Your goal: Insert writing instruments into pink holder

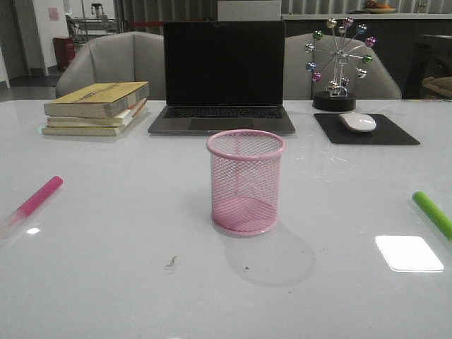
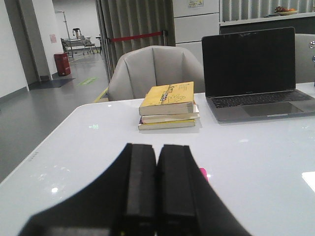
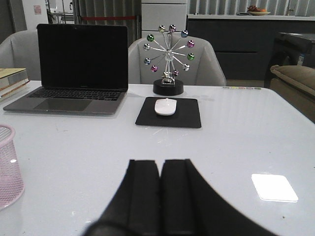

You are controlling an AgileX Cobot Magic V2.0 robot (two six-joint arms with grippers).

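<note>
The pink mesh holder (image 1: pixel 246 181) stands upright and empty in the middle of the white table; part of its side (image 3: pixel 9 164) shows in the right wrist view. The magenta marker (image 1: pixel 37 198) lies flat near the left edge, and a sliver of it (image 2: pixel 202 172) peeks out beside the left fingers. The green marker (image 1: pixel 432 213) lies flat at the right edge. My left gripper (image 2: pixel 157 147) is shut with nothing in it, just short of the magenta marker. My right gripper (image 3: pixel 160 162) is also shut and empty. Neither gripper appears in the front view.
A stack of books (image 1: pixel 97 107) sits at the back left, an open laptop (image 1: pixel 223 78) behind the holder, and a mouse on a black pad (image 1: pixel 359 122) plus a ferris-wheel ornament (image 1: pixel 337 65) at the back right. Chairs stand beyond the table.
</note>
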